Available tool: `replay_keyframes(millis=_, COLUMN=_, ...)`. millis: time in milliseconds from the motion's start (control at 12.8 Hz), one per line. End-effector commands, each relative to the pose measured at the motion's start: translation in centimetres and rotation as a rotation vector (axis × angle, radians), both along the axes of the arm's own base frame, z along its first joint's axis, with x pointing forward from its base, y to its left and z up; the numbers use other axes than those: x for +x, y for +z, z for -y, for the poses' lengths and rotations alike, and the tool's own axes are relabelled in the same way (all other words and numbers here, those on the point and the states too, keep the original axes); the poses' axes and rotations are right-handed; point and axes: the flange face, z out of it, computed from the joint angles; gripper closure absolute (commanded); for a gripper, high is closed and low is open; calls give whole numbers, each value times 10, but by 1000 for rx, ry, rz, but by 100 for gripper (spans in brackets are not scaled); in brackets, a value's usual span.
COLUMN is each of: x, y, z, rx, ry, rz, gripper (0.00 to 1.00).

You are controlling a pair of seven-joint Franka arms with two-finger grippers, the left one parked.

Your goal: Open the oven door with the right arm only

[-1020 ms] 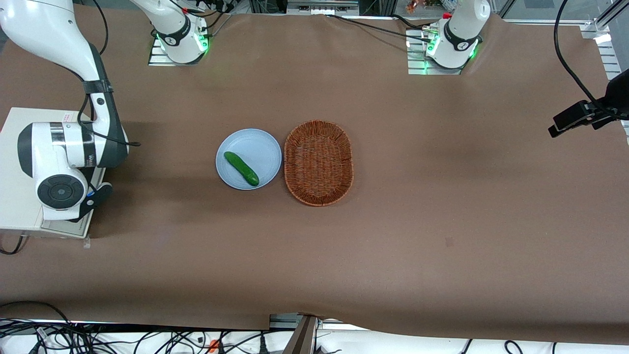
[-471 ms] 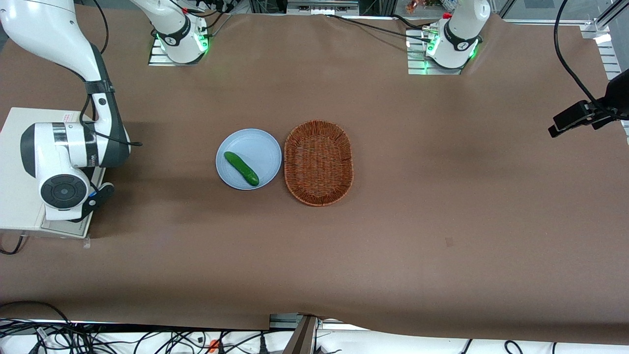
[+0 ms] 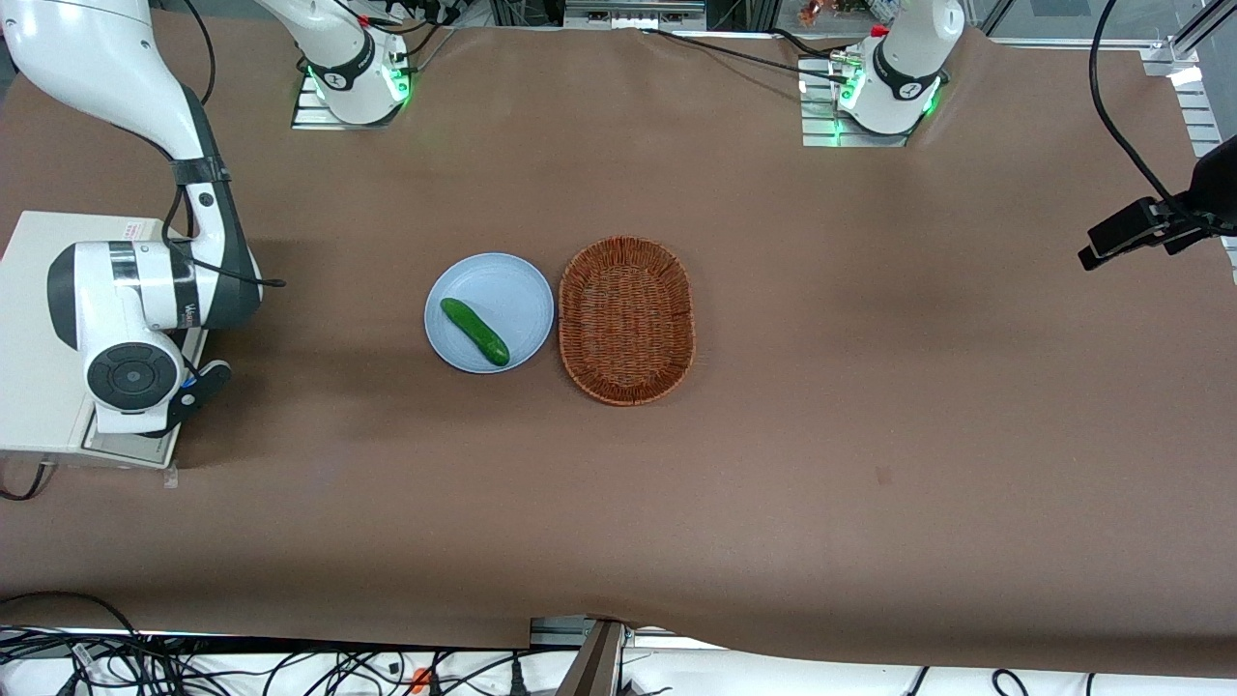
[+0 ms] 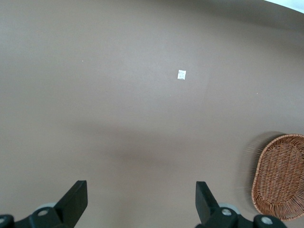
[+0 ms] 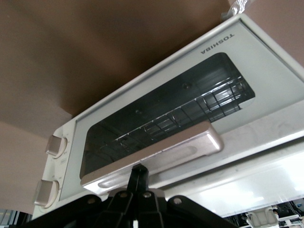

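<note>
The cream-white toaster oven (image 3: pixel 34 329) stands at the working arm's end of the table. The right arm (image 3: pixel 135 309) hangs over it and hides its front in the front view. The wrist view shows the oven door (image 5: pixel 166 118), a silver frame round dark glass with the wire rack visible through it. The door looks closed. Its silver bar handle (image 5: pixel 161 152) runs along one edge. My gripper (image 5: pixel 139 171) is shut with nothing between the fingers, and its tips are right at the handle's edge.
Two knobs (image 5: pixel 53 146) sit beside the door. Mid-table, a blue plate (image 3: pixel 503 290) holds a green cucumber (image 3: pixel 474 331). Next to it is a brown wicker basket (image 3: pixel 626 319). A black camera mount (image 3: pixel 1140 232) overhangs the parked arm's end.
The right arm's wrist has shifted a little toward the middle of the table over the oven. Nothing else has moved.
</note>
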Motion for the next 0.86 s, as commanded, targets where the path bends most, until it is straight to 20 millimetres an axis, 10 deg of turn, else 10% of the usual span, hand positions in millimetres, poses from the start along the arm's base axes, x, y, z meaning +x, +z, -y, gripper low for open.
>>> replay_keyframes(millis=0, x=-2, y=-13, z=-14, rx=34, ry=-26, rz=22, gripper=100)
replay_keyframes(millis=784, x=2, y=-47, z=-26, rx=126, ry=-95, rz=60, gripper=100)
